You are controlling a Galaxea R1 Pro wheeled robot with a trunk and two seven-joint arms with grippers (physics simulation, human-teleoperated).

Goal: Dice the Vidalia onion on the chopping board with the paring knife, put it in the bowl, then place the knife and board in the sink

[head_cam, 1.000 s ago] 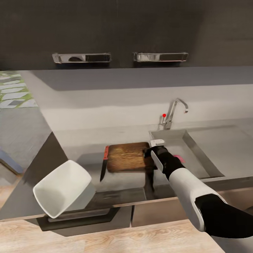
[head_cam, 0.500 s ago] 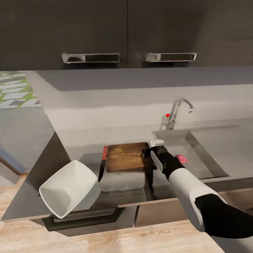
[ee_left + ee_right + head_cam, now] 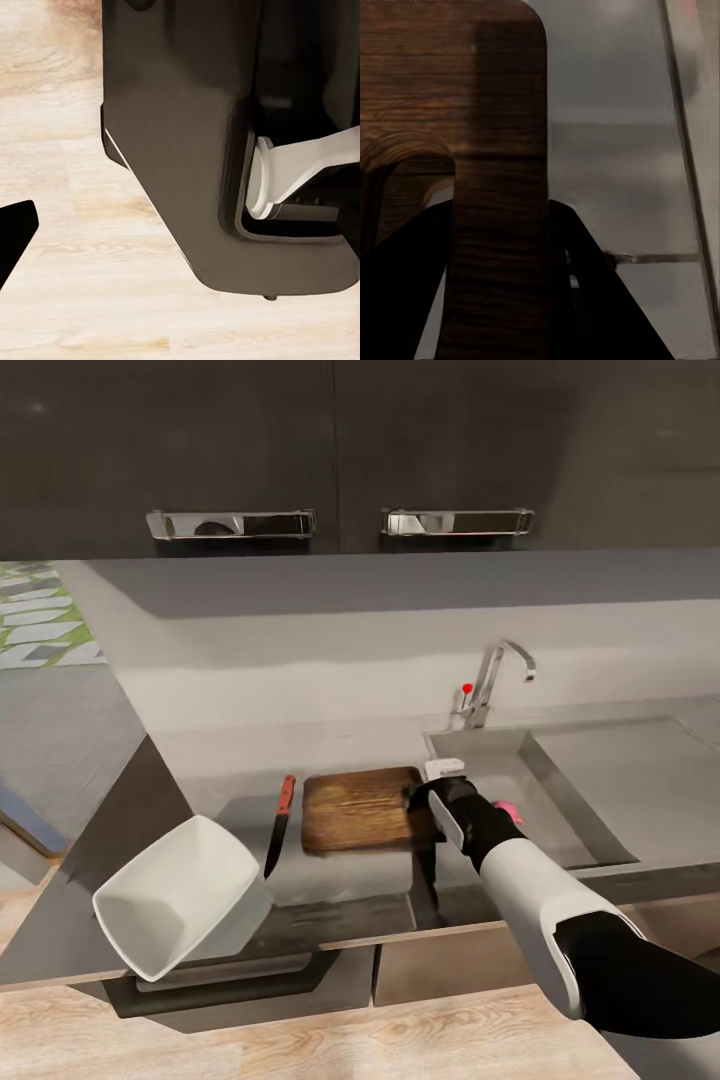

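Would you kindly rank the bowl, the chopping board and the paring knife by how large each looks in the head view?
1. Bowl, though it sits nearest the camera, which inflates it.
2. Chopping board, partly covered at its sink-side end by the right gripper.
3. Paring knife, plainly the slimmest.

Soft, even light from above; a broad shadow falls under the wall cabinets (image 3: 330, 450) onto the backsplash. The tabletop (image 3: 340, 905) shows dim reflections. The head view is slightly soft. The right wrist view is dark and blurred at close range
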